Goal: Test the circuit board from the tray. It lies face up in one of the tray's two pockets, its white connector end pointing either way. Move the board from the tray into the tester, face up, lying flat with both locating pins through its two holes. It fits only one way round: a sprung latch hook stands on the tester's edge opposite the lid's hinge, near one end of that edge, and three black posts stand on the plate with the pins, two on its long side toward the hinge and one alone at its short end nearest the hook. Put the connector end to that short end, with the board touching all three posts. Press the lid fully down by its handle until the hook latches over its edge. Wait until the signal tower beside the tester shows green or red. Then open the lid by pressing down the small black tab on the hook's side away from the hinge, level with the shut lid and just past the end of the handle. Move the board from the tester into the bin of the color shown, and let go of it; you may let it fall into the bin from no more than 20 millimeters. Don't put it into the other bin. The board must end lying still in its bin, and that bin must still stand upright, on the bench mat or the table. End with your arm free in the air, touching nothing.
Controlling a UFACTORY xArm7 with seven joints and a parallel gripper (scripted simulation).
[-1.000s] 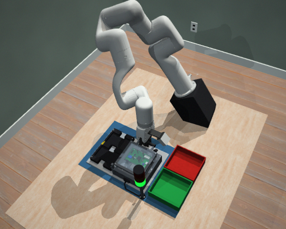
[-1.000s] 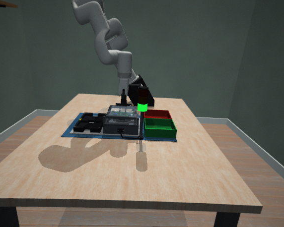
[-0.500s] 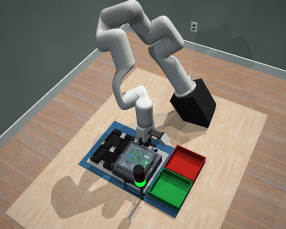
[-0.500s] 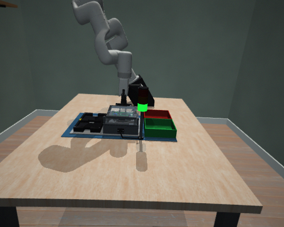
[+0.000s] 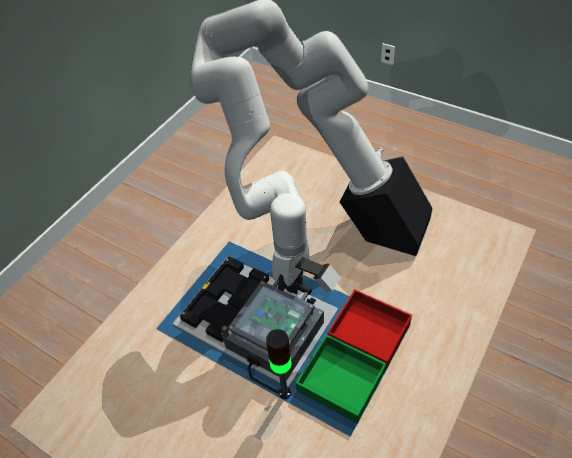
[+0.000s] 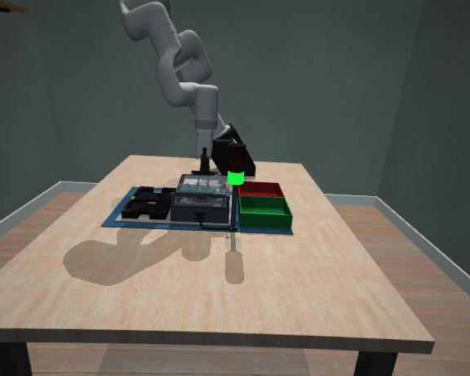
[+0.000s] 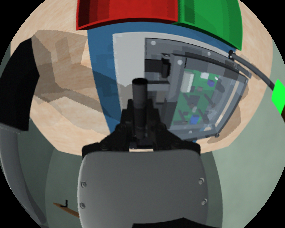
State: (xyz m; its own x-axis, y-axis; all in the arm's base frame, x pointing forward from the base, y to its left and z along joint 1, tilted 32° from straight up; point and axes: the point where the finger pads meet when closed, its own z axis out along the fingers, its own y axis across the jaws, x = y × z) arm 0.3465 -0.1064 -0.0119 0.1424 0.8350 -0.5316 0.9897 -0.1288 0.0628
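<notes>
The green circuit board point(image 5: 276, 315) lies face up in the tester point(image 5: 273, 325) under the shut clear lid; it also shows in the wrist view point(image 7: 193, 98). The signal tower point(image 5: 280, 366) beside the tester shows green, as it does in the exterior view point(image 6: 235, 177). My gripper point(image 5: 287, 287) points straight down at the lid's far edge, opposite the hinge, and is shut on the lid's handle, which its fingers mostly hide. The black latch hook with its tab point(image 7: 162, 68) stands just beside the fingertips. The black tray point(image 5: 221, 295) lies left of the tester, with both pockets empty.
The red bin point(image 5: 371, 325) and the green bin point(image 5: 342, 377) stand upright side by side, right of the tester on the blue mat. The arm's black base block point(image 5: 387, 205) stands behind them. The tower's post point(image 6: 233, 209) rises at the tester's front right corner.
</notes>
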